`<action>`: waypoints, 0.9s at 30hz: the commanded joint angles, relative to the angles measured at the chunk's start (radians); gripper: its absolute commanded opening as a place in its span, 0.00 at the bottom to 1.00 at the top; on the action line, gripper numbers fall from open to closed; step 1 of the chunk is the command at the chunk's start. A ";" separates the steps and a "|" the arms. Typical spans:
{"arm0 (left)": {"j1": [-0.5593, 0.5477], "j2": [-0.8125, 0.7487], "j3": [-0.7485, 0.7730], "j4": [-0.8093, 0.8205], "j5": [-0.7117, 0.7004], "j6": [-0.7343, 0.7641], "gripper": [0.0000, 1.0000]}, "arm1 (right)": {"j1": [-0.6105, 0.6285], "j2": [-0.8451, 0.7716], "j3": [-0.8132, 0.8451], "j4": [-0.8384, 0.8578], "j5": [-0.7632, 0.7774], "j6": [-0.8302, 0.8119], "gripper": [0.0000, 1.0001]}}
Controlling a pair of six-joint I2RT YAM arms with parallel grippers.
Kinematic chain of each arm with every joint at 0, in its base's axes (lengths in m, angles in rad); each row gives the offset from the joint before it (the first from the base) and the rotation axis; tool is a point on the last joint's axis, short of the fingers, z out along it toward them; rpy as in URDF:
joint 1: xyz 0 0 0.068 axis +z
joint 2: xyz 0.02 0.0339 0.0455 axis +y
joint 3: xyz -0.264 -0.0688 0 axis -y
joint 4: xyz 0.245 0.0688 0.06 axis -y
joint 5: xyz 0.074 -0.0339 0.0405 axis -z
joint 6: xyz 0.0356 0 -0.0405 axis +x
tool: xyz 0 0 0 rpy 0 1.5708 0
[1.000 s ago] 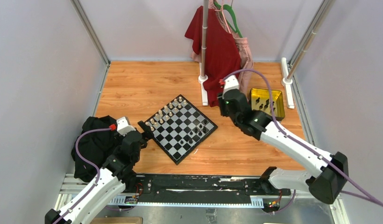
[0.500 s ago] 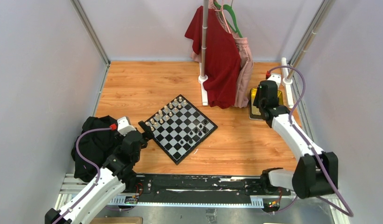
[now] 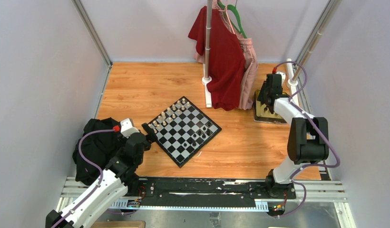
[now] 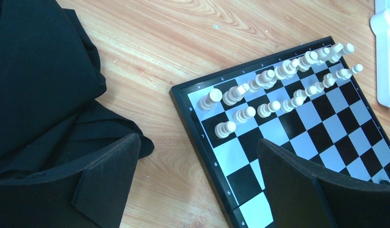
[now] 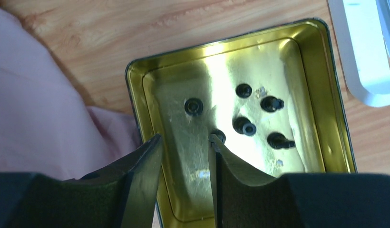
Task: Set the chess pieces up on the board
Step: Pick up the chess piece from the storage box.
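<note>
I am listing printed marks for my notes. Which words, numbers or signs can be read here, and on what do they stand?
"8", "7", "6", "5": white digits along one rim of the board, left wrist view.
Marks on the adjoining rim: too small to read.
Nothing else readable.

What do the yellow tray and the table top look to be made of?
The rectangular yellow tray looks like gold-lacquered metal, glossy: its floor throws bright mirror-like glare. The orange-brown table top is wood or wood-look laminate, satin finish: grain lines show.
</note>
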 commanded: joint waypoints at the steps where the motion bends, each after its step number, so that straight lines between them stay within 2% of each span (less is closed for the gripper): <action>1: -0.006 0.016 0.007 0.040 -0.003 0.016 1.00 | -0.033 0.065 0.073 0.027 -0.039 0.015 0.45; 11: -0.007 0.050 0.016 0.046 -0.005 0.014 1.00 | -0.081 0.197 0.157 0.017 -0.074 0.021 0.44; 27: -0.007 0.056 0.018 0.046 -0.002 0.014 1.00 | -0.091 0.238 0.164 0.000 -0.108 0.024 0.39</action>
